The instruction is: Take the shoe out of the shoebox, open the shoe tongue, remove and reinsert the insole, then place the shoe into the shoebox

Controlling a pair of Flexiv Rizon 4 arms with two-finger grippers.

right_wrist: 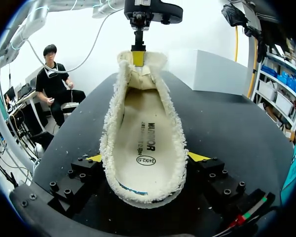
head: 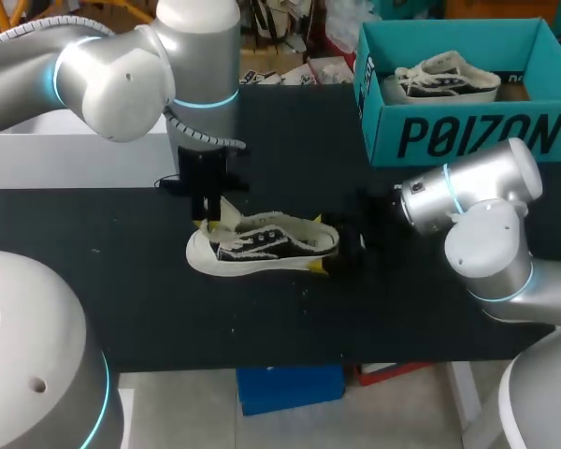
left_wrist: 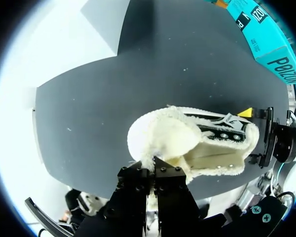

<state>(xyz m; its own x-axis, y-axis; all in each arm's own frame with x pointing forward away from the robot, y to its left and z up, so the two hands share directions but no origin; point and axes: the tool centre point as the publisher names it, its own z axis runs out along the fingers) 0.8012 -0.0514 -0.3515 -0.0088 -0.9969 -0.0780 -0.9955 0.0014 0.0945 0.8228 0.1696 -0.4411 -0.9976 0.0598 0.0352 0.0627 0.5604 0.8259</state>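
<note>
A low shoe [head: 262,245] with black canvas and fleecy cream lining lies on the black table [head: 122,281], toe to the left. My left gripper [head: 210,223] is shut on its tongue [left_wrist: 163,138] and holds it pulled up and back at the toe end. My right gripper [head: 318,243] is closed on the heel, one yellow fingertip [right_wrist: 200,157] on each side. In the right wrist view the shoe [right_wrist: 143,133] gapes open and the cream insole [right_wrist: 145,143] lies flat inside. The teal shoebox [head: 467,136] stands at the back right.
A second shoe [head: 447,77] lies in the shoebox. A white block [head: 65,154] stands at the table's back left. Bare black table stretches in front of the shoe to the near edge [head: 262,360].
</note>
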